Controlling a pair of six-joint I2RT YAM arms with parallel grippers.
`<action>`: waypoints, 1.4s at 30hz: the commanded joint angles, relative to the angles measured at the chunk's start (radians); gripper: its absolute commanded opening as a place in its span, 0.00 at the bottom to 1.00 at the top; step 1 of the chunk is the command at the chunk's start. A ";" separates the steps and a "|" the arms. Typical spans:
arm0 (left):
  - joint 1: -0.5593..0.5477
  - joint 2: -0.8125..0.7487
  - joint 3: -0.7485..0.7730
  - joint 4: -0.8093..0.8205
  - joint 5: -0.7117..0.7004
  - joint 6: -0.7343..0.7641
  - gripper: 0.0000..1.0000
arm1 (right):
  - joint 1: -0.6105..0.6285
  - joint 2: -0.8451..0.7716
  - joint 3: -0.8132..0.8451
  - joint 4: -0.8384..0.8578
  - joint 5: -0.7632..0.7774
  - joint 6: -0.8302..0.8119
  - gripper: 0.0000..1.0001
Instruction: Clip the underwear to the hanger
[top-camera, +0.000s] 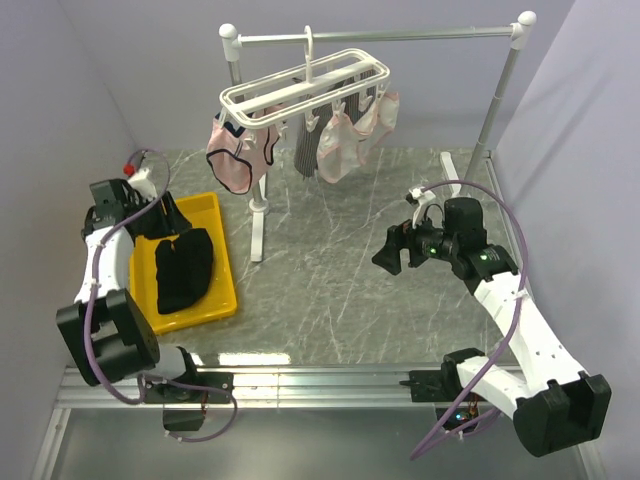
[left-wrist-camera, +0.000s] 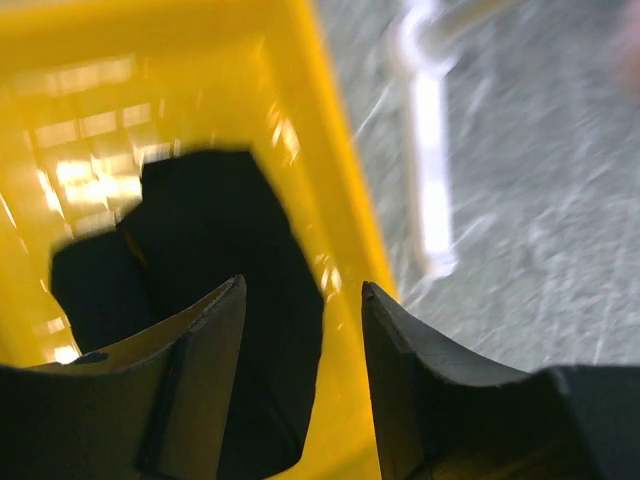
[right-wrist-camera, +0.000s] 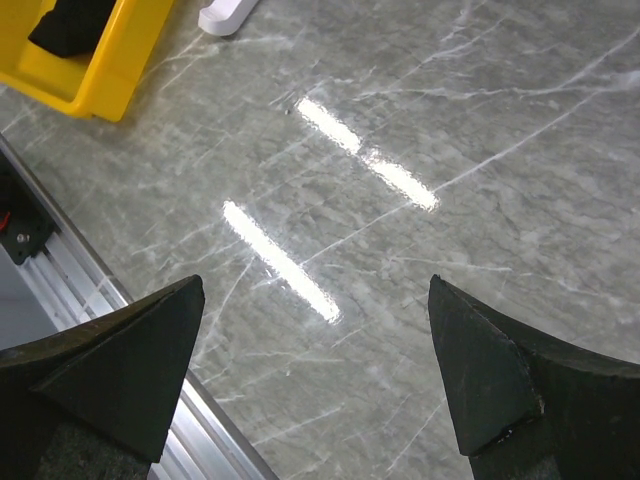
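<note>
My left fingers (left-wrist-camera: 195, 385) hang parted and empty above the black underwear (left-wrist-camera: 215, 240), which lies in the yellow tray (left-wrist-camera: 335, 215). My right fingers (right-wrist-camera: 115, 365) spread wide over the tabletop (right-wrist-camera: 400, 120). Closing this near the tray wall could catch plastic, not fabric.

The underwear (top-camera: 185, 268) is black, the tray (top-camera: 221, 255) yellow, the hanger (top-camera: 300, 90) white, the table (top-camera: 340, 290) grey marble with pale veins.
</note>
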 joint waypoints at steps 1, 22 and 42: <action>-0.006 0.007 -0.021 0.033 -0.087 -0.020 0.56 | 0.024 0.007 0.049 0.022 0.009 -0.004 1.00; 0.005 0.274 -0.049 0.231 -0.147 -0.153 0.61 | 0.053 0.011 0.019 0.027 0.035 -0.007 1.00; 0.039 0.404 -0.032 0.275 -0.174 -0.199 0.60 | 0.051 0.025 0.036 0.001 0.045 -0.033 1.00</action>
